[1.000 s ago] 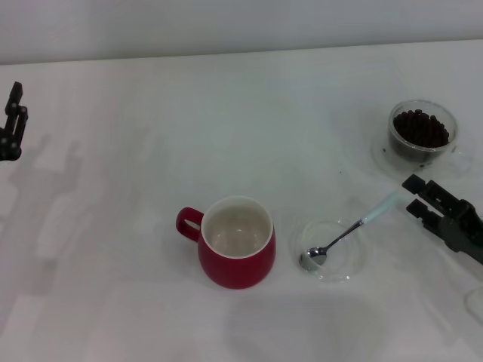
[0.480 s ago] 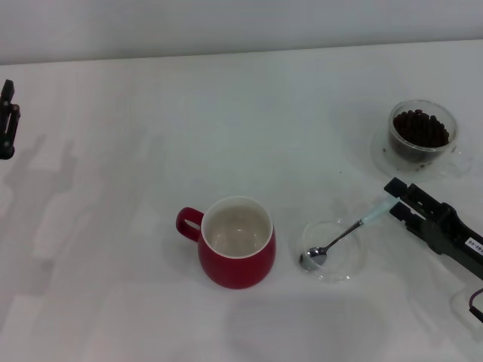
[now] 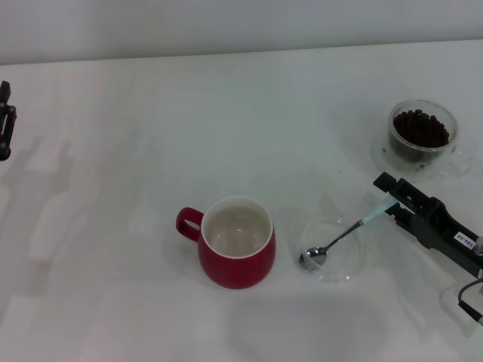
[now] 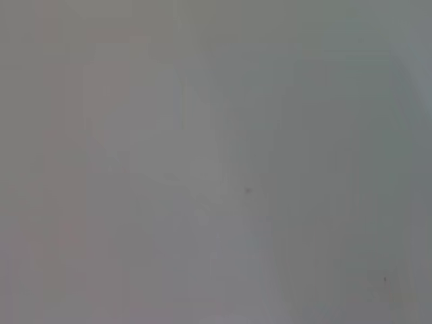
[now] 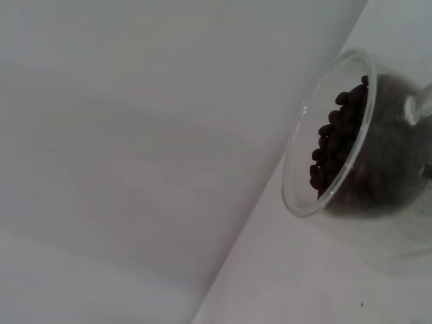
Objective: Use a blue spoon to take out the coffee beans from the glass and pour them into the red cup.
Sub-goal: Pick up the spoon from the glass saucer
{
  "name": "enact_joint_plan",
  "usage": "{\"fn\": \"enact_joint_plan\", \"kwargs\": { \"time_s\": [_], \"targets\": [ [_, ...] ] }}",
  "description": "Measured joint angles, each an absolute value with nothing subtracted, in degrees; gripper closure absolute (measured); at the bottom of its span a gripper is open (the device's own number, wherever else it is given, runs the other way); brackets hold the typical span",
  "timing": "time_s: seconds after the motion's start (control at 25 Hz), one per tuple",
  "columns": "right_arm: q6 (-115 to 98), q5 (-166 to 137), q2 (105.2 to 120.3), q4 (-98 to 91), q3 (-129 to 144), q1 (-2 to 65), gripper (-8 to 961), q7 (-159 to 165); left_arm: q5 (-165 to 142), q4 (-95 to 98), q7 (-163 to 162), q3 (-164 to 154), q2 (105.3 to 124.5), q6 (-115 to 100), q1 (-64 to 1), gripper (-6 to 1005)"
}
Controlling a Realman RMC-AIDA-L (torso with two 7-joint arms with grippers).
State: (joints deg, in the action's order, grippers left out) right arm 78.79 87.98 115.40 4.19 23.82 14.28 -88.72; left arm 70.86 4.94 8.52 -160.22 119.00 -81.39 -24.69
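The blue spoon [image 3: 343,236] is propped bowl-down in a clear saucer [image 3: 334,250] beside the red cup [image 3: 236,242], its handle raised for grasping, and is straddled by the open, empty right pincer [image 3: 386,199]; the left pincer [image 3: 5,130] is parked.

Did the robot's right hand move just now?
Yes. The right gripper slid left along the table, toward the blue spoon handle. It sits closer to the red cup than before.

The red cup [image 3: 237,253] looks glossy, cream inside. The blue spoon [image 3: 341,237] has a shiny metal bowl. The glass [image 3: 421,133] is clear, the tabletop [image 3: 226,136] matt white.
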Motion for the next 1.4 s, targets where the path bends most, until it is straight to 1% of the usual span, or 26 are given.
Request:
{"fn": "enact_joint_plan", "kwargs": {
  "time_s": [0.4,0.6,1.04,1.28,1.4],
  "targets": [
    [79.41,87.97,115.4,4.39,23.82,14.33,123,-88.66,70.7,4.53,8.41,-160.14,118.7,-81.39,-25.03,492],
    [79.54,87.94,115.4,4.4,23.94,14.31,292,-88.42,70.58,4.1,8.19,-160.13,118.65,-81.38,-25.17,492],
    [79.63,87.25,115.4,4.42,24.42,14.67,334,-88.2,70.68,4.12,8.16,-160.13,118.65,-80.98,-25.4,492],
    [79.6,87.05,115.4,4.48,24.48,14.77,335,-88.46,70.73,4.13,8.17,-160.14,118.65,-80.88,-25.4,491],
    [79.18,86.67,115.4,4.48,24.52,14.82,421,-88.59,70.79,4.14,8.17,-160.13,118.65,-80.86,-25.4,491]
  ]
}}
